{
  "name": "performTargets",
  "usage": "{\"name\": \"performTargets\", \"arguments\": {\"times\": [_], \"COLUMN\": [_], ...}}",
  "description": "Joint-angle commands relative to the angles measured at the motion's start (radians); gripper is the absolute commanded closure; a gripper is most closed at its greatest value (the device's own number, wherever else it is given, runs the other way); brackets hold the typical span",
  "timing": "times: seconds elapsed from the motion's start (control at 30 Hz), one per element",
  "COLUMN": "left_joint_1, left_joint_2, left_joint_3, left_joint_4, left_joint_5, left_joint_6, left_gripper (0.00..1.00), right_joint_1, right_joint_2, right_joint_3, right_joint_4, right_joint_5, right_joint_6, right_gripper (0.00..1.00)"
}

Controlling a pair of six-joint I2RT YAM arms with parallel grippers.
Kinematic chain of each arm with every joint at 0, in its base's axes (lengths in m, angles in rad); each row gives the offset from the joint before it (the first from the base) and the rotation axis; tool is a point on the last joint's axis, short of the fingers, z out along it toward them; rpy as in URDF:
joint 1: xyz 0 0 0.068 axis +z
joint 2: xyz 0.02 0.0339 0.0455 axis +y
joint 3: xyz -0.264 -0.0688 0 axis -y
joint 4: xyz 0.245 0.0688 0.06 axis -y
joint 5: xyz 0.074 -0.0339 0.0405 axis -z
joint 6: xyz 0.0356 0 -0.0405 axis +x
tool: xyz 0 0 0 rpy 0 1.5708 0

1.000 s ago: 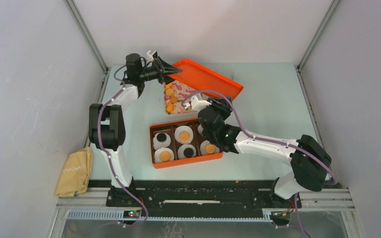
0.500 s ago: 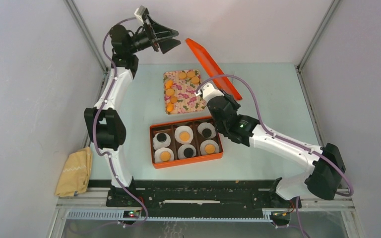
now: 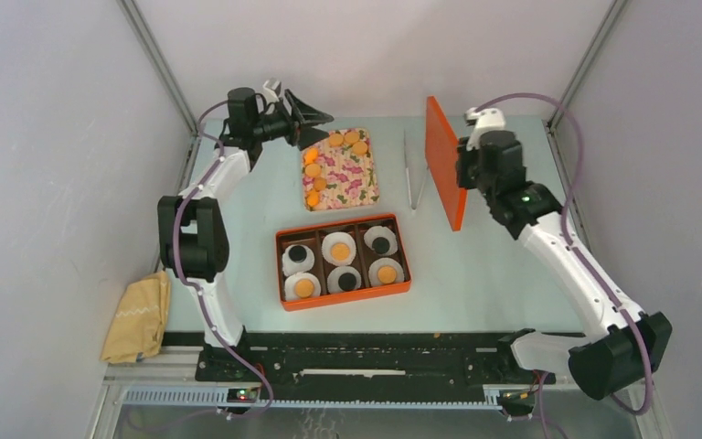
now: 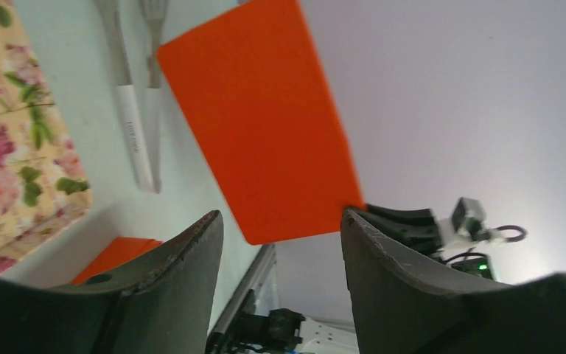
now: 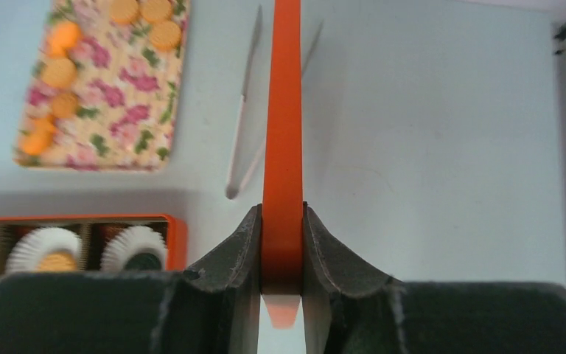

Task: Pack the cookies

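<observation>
Several orange-tan cookies [image 3: 313, 170] lie along the edges of a floral tray [image 3: 347, 178], which also shows in the right wrist view [image 5: 110, 110]. An orange box [image 3: 343, 297] holds six white cups, each with one cookie, three black [image 3: 298, 253] and three orange [image 3: 339, 249]. My right gripper [image 3: 462, 174] is shut on the orange lid [image 3: 443, 169] and holds it on edge right of the tray; the right wrist view shows the lid [image 5: 284, 110] pinched between the jaws [image 5: 282, 243]. My left gripper [image 3: 315, 119] is open and empty, raised at the tray's far left corner.
White tongs [image 3: 409, 169] lie on the table between the tray and the lid, also in the right wrist view [image 5: 242, 125]. A yellow cloth [image 3: 137, 315] lies off the table's left edge. Grey walls close in the left, back and right.
The left gripper left the lid's end, rose, then came back down. The right arm swung the lid from over the tray to the right and tipped it upright.
</observation>
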Motion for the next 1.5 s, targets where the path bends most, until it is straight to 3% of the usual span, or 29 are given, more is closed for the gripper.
{"name": "performTargets", "arguments": {"times": [0.0,0.27,0.63,0.87,1.13,1.47], "left_joint_1": [-0.017,-0.064,-0.113,-0.12,-0.147,-0.191], "left_joint_2": [-0.089,-0.088,-0.064,0.004,0.101,0.192], "left_joint_3": [-0.044,-0.102,-0.109,-0.115,-0.131,-0.233], "left_joint_4": [-0.038,-0.04,-0.03,0.019,0.304,0.823], "left_joint_5": [-0.055,-0.078,-0.101,-0.093,-0.033,-0.009], "left_joint_6": [0.155,0.233,0.284,0.277,0.092,-0.232], "left_gripper": [0.36,0.38,0.38,0.38,0.37,0.32], "right_joint_1": [-0.136,-0.357,-0.494,-0.628,-0.682,-0.682], "right_joint_2": [-0.046,-0.009,0.039,0.098,0.123,0.214], "right_joint_3": [0.055,-0.014,-0.062,-0.084,-0.092,-0.228], "right_joint_4": [0.056,0.178,0.294,0.415,0.595,1.066], "right_joint_5": [-0.351,-0.735,-0.697,-0.817,-0.996,-1.199], "right_joint_6": [0.234,0.536,0.687,0.822,1.002,1.411], "right_gripper": [1.0,1.0,1.0,1.0,1.0,1.0]}}
